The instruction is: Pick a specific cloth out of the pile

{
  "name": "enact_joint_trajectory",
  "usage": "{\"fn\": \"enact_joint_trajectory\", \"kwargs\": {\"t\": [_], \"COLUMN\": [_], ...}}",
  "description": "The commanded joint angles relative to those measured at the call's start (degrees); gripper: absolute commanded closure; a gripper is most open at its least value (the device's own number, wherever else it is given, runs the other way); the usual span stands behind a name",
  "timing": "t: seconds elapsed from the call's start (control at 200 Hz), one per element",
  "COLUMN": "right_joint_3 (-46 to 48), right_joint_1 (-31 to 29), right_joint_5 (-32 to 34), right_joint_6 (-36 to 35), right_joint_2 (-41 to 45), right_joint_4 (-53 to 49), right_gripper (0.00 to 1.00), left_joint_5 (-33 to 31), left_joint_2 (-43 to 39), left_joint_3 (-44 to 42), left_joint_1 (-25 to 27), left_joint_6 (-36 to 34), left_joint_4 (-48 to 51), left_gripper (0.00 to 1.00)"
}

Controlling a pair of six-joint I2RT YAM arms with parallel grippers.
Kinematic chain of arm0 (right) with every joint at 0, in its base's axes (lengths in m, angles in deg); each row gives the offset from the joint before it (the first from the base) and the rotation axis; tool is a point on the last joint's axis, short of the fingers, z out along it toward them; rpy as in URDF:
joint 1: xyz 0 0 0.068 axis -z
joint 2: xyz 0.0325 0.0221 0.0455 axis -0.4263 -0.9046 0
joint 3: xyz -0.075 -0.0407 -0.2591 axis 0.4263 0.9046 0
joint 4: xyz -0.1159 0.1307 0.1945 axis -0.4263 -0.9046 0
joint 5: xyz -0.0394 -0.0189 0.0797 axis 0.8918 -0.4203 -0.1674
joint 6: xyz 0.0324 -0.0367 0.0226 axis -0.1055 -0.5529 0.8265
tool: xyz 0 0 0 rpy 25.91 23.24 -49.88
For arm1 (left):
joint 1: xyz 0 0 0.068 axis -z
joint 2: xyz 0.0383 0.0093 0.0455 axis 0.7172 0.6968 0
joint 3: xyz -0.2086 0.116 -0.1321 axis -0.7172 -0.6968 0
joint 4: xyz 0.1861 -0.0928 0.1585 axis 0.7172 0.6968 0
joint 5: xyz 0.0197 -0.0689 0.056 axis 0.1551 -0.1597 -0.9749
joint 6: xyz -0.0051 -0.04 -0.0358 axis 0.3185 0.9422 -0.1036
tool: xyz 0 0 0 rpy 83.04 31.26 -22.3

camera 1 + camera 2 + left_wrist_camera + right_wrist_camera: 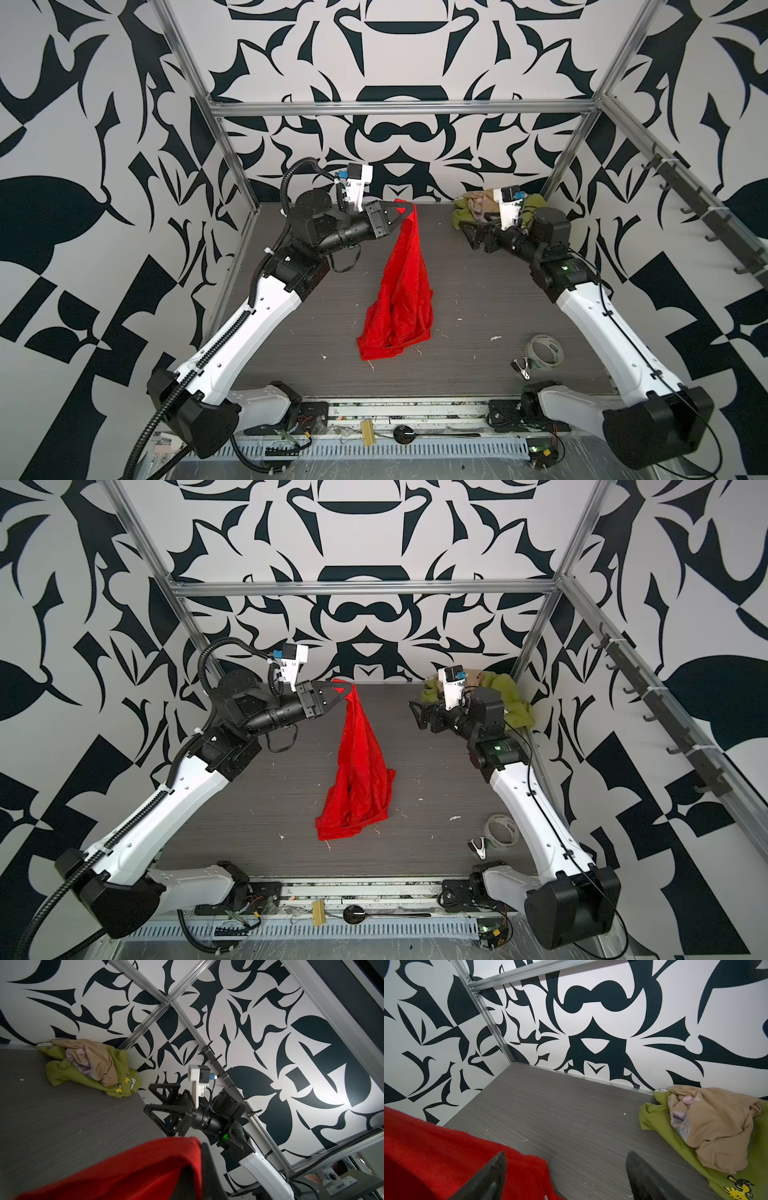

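Note:
My left gripper (411, 208) (351, 688) is shut on the top edge of the red cloth (401, 299) (357, 779). The cloth hangs in a long drape over the middle of the table, its lower end bunched on the surface. In the left wrist view the red fabric (135, 1167) folds over the gripper (199, 1147). The pile (469, 208) (511, 696) (91, 1068) (708, 1126), an olive-green shirt with a beige garment on top, lies in the far right corner. My right gripper (467, 235) (415, 717) (564, 1155) hovers open and empty beside the pile, apart from the cloth (436, 1157).
A tape roll (542, 351) and a small black clip tool (521, 368) lie near the right arm's base. A rail of hooks (685, 199) runs along the right wall. Metal frame posts stand at the table's far corners.

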Motion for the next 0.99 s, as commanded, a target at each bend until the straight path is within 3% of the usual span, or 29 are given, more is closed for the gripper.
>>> {"fn": "enact_joint_trajectory", "kwargs": {"t": [0.0, 0.27, 0.515, 0.99], "right_joint_3": [0.2, 1.7, 4.0, 4.1], "right_joint_1": [-0.5, -1.4, -2.0, -5.0], "right_joint_5": [0.2, 0.2, 0.5, 0.6], "right_joint_6": [-0.2, -0.2, -0.1, -0.1], "right_joint_2": [-0.4, -1.2, -1.1, -3.7], "right_joint_4": [1.5, 1.6, 2.0, 2.0], "right_gripper": [0.08, 0.08, 0.08, 0.08], "left_joint_5": [-1.3, -2.1, 0.6, 0.4], "left_joint_2": [-2.9, -5.0, -5.9, -15.1], "left_joint_3": [-2.0, -10.1, -15.3, -25.1], "left_joint_1": [-0.7, -3.6, -3.6, -3.7], "left_joint_6": [-2.2, -3.4, -3.8, -4.2], "left_joint_4": [0.9, 2.1, 3.3, 11.3], "left_gripper": [1.0, 1.0, 1.0, 0.99]}}
